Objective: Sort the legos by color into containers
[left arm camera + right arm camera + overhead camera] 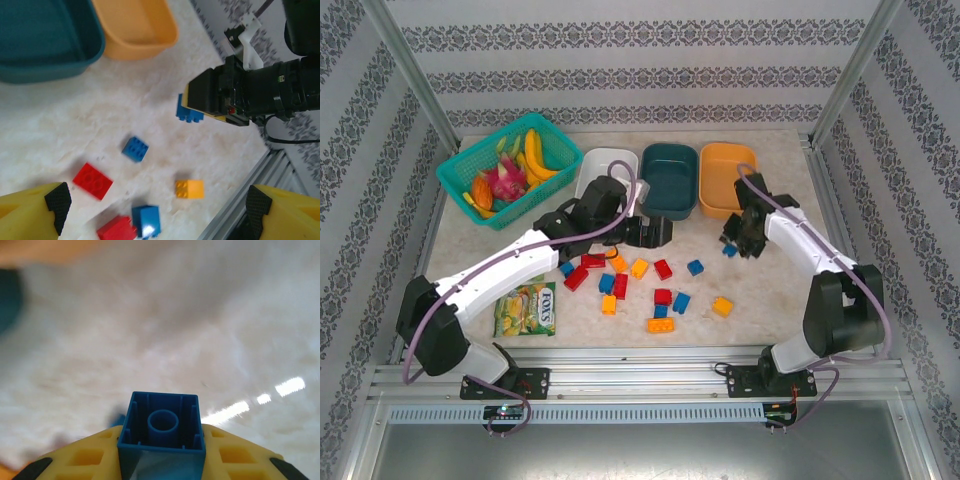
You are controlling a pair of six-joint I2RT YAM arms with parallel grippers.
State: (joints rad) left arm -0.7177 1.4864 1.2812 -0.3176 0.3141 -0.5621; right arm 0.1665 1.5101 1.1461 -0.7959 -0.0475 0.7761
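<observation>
1. The right gripper (733, 244) hangs in front of the orange tub (725, 178), its jaws clenched on a blue brick (730, 251). From the right wrist, that brick (162, 424) sits between the yellow fingers (85, 460) with its hollow underside towards the camera. It clears the desk (770, 300).
2. The left wrist view catches the same blue brick (188, 113) sticking out of the right gripper (197, 102), off to the right of the scattered pieces.
3. The left gripper (658, 233) reaches to the middle of the desk, just in front of the teal tub (668, 178). Its jaws are released and spread wide, with nothing between them. The black pads (56, 204) sit at the bottom corners of its wrist view.
4. The white tub (607, 168) stands left of the teal one, all three in a row at the back.
5. The loose legos (663, 268), red, blue and orange, lie on the desk in front of the tubs, between the two arms.
6. A teal basket of fruit (470, 165) sits at the back left. A green snack packet (527, 308) lies near the left arm.
</observation>
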